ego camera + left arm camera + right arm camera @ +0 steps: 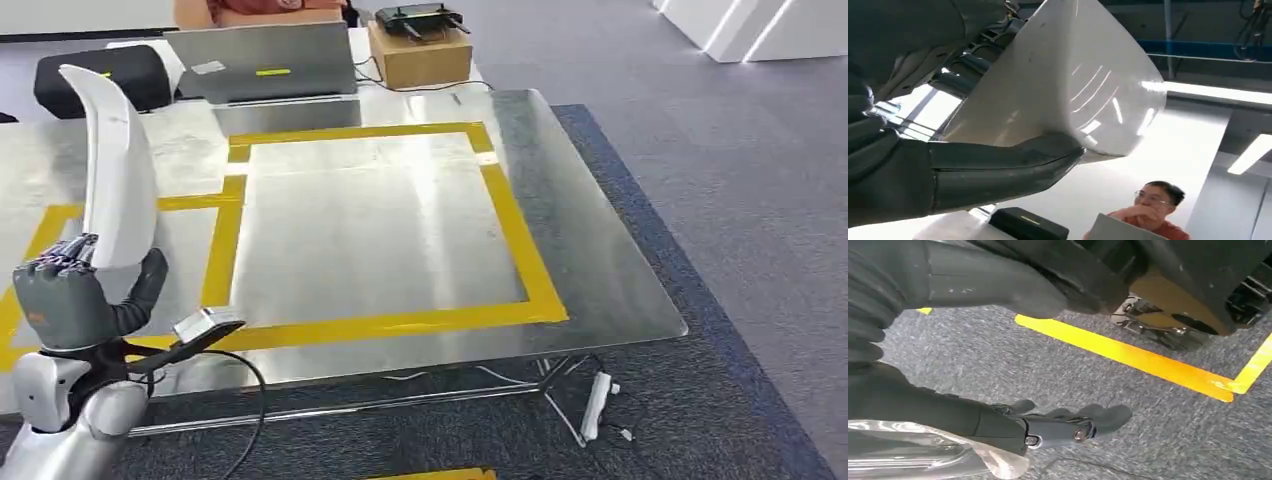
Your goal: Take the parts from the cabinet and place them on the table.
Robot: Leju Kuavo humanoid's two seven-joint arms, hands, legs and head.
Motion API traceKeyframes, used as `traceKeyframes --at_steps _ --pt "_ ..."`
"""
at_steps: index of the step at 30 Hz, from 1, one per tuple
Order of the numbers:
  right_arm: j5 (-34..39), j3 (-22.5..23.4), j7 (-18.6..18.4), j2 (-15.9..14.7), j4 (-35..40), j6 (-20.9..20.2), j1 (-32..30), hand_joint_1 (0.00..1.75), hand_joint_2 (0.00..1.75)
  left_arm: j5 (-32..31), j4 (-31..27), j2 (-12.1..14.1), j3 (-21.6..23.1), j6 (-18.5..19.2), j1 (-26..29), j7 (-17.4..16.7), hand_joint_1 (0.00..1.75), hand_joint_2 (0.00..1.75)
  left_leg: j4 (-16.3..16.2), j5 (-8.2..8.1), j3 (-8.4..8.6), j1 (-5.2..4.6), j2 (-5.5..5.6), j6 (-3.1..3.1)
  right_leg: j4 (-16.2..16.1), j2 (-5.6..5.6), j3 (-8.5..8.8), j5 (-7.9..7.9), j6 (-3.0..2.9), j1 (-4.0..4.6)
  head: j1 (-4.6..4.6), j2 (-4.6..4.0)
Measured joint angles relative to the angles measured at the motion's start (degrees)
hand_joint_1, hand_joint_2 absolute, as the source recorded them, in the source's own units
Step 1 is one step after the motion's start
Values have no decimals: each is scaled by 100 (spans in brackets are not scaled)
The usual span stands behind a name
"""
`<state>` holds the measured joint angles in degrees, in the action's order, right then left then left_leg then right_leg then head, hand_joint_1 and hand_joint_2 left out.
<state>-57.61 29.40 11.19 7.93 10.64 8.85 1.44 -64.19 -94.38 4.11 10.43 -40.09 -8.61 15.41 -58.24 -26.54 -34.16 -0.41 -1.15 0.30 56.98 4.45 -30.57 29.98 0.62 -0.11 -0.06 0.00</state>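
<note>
From my head, my left hand grips a curved white part upright over the metal table's near-left edge, beside yellow tape. My left wrist shows my thumb pressed under it. At my right wrist, my right hand hangs open over grey carpet.

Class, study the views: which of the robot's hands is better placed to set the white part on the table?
Left. The left hand already grips the white part over the table; the right hand hangs above the carpet.
</note>
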Motion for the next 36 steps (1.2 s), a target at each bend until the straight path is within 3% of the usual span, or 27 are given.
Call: traceKeyframes --at_steps 7,13,19,29,36 --pt "-7 2 0 0 0 0 3 0 175 -99 37 24 0 0 -76 -88 175 175 -7 -5 1 -10 -5 29 -16 -8 0 -13 25 -8 -2 0" --pt "-68 0 -2 0 0 0 14 0 175 -481 346 131 13 2 -460 -521 175 175 -6 4 3 -6 -7 39 -15 -9 -2 -20 39 -4 -5 0" --pt "-153 0 -22 0 0 -18 27 0 175 -688 1129 352 120 85 -1032 -990 175 175 -6 17 4 5 -10 39 -7 -9 -4 -22 38 6 -5 0" --pt "-308 -37 -160 2 2 -127 153 0 175 -1616 3406 612 396 875 -2493 -2083 175 175 -5 23 4 9 -15 38 -1 -16 -3 -27 37 7 -2 0" --pt "-227 -57 -216 7 2 -127 184 0 175 -2168 4446 756 741 2409 -3116 -3073 175 175 -6 22 1 8 -17 39 -1 -20 -5 -27 37 7 -5 0"
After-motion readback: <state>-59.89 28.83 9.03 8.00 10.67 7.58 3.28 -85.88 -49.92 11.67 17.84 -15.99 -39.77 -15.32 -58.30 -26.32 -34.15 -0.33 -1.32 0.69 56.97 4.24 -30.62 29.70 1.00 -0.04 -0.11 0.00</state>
